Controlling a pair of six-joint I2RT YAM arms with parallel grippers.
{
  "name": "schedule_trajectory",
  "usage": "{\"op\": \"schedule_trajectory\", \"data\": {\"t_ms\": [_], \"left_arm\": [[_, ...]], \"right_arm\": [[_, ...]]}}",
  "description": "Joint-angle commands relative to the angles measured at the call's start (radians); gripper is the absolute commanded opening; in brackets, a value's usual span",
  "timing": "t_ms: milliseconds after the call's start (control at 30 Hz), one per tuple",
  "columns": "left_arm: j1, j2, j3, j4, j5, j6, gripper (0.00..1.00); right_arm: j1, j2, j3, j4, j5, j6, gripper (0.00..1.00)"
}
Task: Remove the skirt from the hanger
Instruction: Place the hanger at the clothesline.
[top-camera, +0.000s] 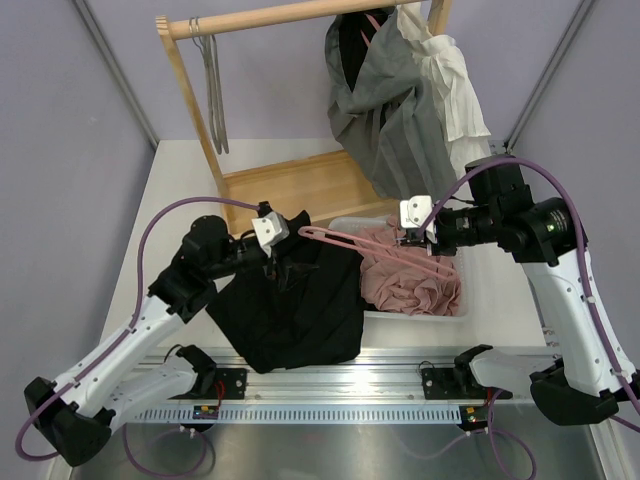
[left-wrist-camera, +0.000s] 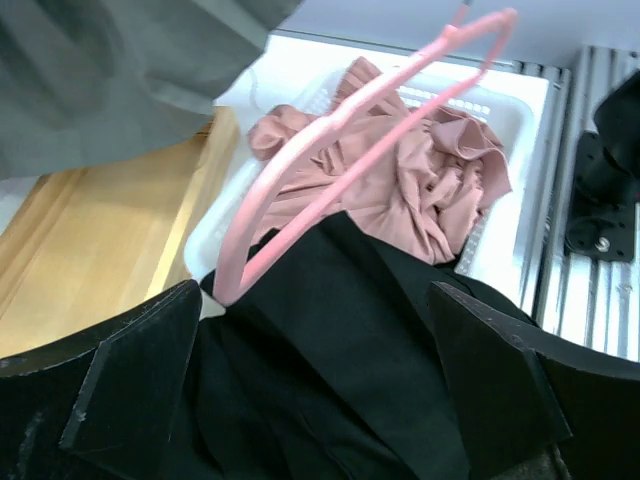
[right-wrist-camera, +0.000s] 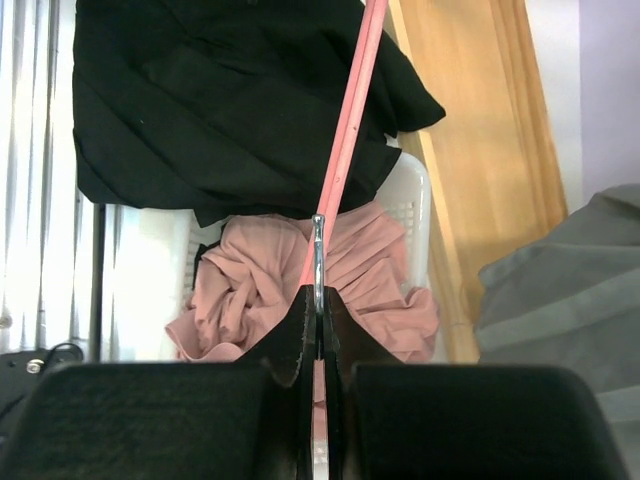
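Observation:
A black skirt (top-camera: 290, 305) lies crumpled on the table, below the bare left end of a pink hanger (top-camera: 345, 243). My left gripper (top-camera: 282, 250) is open, with its fingers (left-wrist-camera: 130, 390) wide apart and empty above the skirt's cloth (left-wrist-camera: 340, 340). The hanger's bare end is in the air above the cloth just ahead of them. My right gripper (top-camera: 415, 238) is shut on the hanger's metal hook (right-wrist-camera: 318, 250), holding the hanger (right-wrist-camera: 345, 150) level above the basket. In the right wrist view the skirt (right-wrist-camera: 220, 110) lies below the hanger's far end, free of it.
A white basket (top-camera: 468, 300) holding a pink garment (top-camera: 410, 280) sits under the hanger. Behind stands a wooden rack (top-camera: 280, 15) on its base (top-camera: 300, 185), with grey and white garments (top-camera: 390, 110) and bare grey hangers (top-camera: 212, 90). A metal rail (top-camera: 330, 395) runs along the near edge.

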Motion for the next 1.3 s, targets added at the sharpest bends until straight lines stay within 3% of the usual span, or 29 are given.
{"op": "schedule_trajectory", "data": {"t_ms": [0, 200, 433, 667, 800, 900, 1100, 1200, 1267], "left_arm": [[0.009, 0.041, 0.038, 0.05, 0.147, 0.073, 0.99], [0.009, 0.096, 0.087, 0.011, 0.21, 0.081, 0.98], [0.01, 0.14, 0.124, 0.0, 0.217, 0.047, 0.82], [0.015, 0.136, 0.121, -0.006, 0.181, 0.029, 0.52], [0.018, 0.133, 0.122, -0.035, 0.161, 0.039, 0.17], [0.018, 0.122, 0.122, -0.058, 0.155, 0.049, 0.0], [0.019, 0.09, 0.122, -0.109, 0.166, 0.064, 0.0], [0.029, 0.058, 0.106, -0.125, 0.169, 0.046, 0.0], [0.041, 0.019, 0.087, -0.115, 0.16, 0.026, 0.0]], "right_arm": [[0.0, -0.001, 0.038, -0.229, -0.054, -0.112, 0.0], [0.005, 0.037, 0.057, -0.298, -0.083, -0.168, 0.0], [0.029, 0.047, 0.031, -0.297, -0.063, -0.164, 0.0], [0.029, 0.042, -0.005, -0.28, -0.028, -0.161, 0.0], [0.029, 0.044, -0.005, -0.278, -0.019, -0.155, 0.0], [0.029, 0.053, 0.001, -0.285, -0.013, -0.154, 0.0], [0.031, 0.071, 0.011, -0.274, -0.02, -0.128, 0.01], [0.029, 0.082, 0.007, -0.254, -0.037, -0.097, 0.14], [0.029, 0.091, 0.001, -0.237, -0.049, -0.072, 0.35]]}}
